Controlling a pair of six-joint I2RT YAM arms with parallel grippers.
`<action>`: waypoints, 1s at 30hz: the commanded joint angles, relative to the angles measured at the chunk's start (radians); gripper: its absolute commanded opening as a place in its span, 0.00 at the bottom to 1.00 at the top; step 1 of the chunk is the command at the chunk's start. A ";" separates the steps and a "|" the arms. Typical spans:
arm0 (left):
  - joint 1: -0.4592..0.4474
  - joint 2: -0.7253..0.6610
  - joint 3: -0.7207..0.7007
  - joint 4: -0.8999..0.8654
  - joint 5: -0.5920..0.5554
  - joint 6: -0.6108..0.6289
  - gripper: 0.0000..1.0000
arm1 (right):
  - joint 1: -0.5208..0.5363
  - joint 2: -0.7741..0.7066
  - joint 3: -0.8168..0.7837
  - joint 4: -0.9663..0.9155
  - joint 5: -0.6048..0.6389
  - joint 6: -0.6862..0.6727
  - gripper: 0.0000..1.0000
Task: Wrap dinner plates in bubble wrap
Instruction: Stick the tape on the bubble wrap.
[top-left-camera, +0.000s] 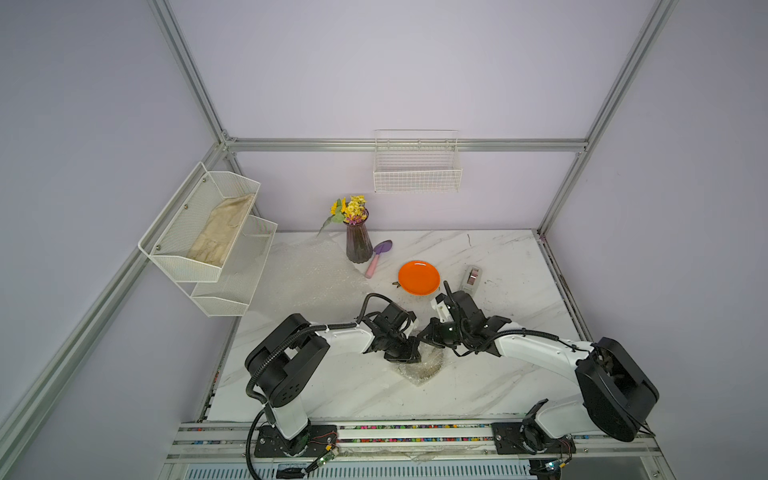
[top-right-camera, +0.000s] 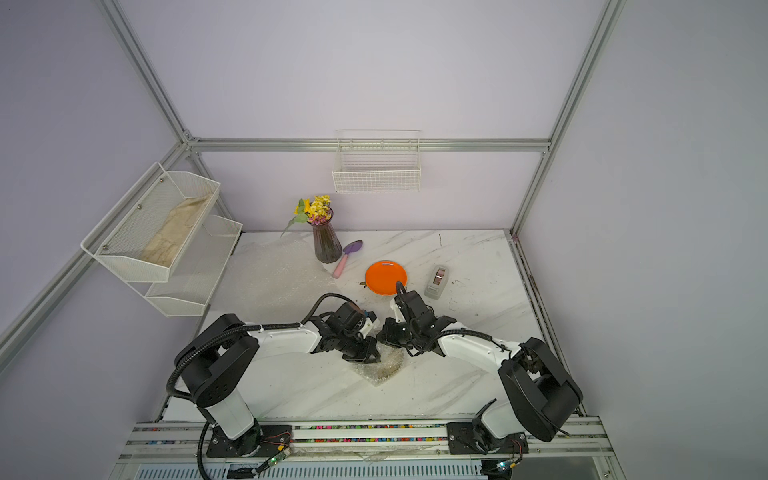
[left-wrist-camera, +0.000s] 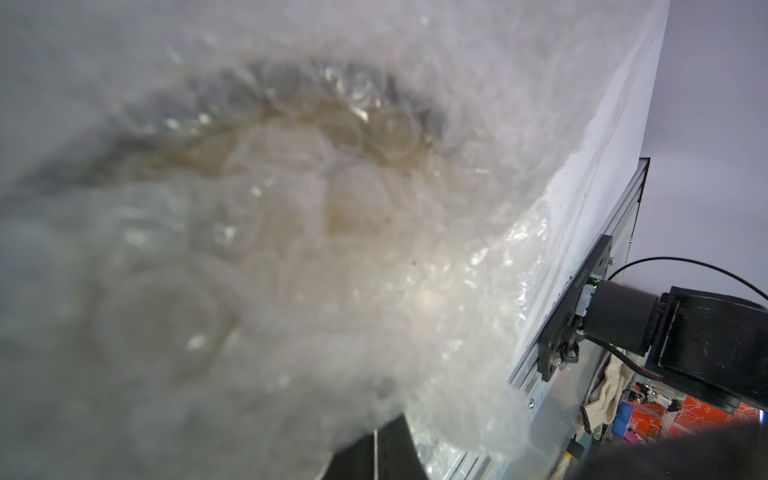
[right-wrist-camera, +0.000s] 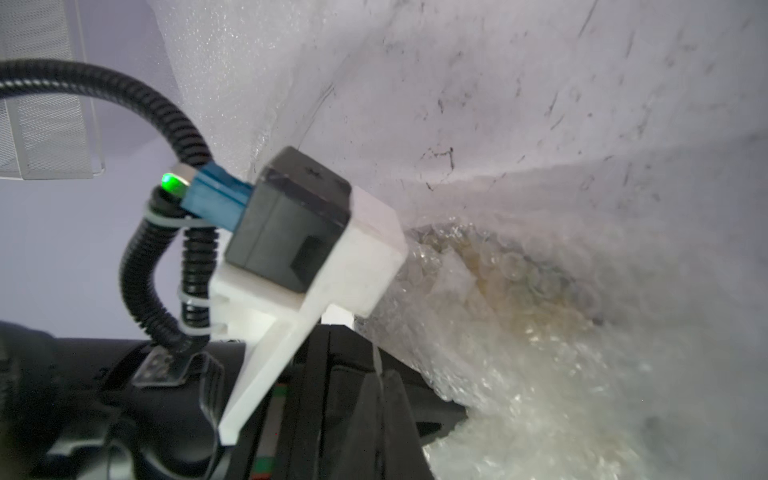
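Near the front middle of the table (top-left-camera: 353, 395), a plate (left-wrist-camera: 316, 174) lies bundled in bubble wrap (top-left-camera: 426, 370); only a blurred yellowish rim shows through. Over it the left gripper (top-left-camera: 409, 353) and right gripper (top-left-camera: 430, 338) meet, both closed. Their tips are buried, so any pinch on the wrap is unclear. Farther back, the orange plate (top-left-camera: 419, 277) hides all but a dark edge (top-left-camera: 395, 284) beneath it. A spare sheet (top-left-camera: 307, 274) lies faintly at far left.

Both top views: set high over the front rail, facing down and back across the whole table (top-left-camera: 498, 257); nearly identical. Left wrist view: very close on bubble wrap (left-wrist-camera: 291, 249), blurred. Right wrist view: close on that same bundle (right-wrist-camera: 519, 332), left wrist camera (right-wrist-camera: 299, 232) alongside.
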 joint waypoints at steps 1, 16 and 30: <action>-0.006 0.037 -0.057 -0.069 -0.075 0.001 0.05 | 0.002 -0.108 0.029 -0.090 0.010 -0.028 0.00; -0.006 0.069 -0.050 -0.071 -0.054 0.010 0.05 | 0.024 -0.442 0.038 -0.474 -0.151 -0.059 0.00; -0.006 0.063 -0.049 -0.088 -0.066 0.004 0.05 | 0.027 -0.581 0.125 -0.848 -0.157 -0.160 0.00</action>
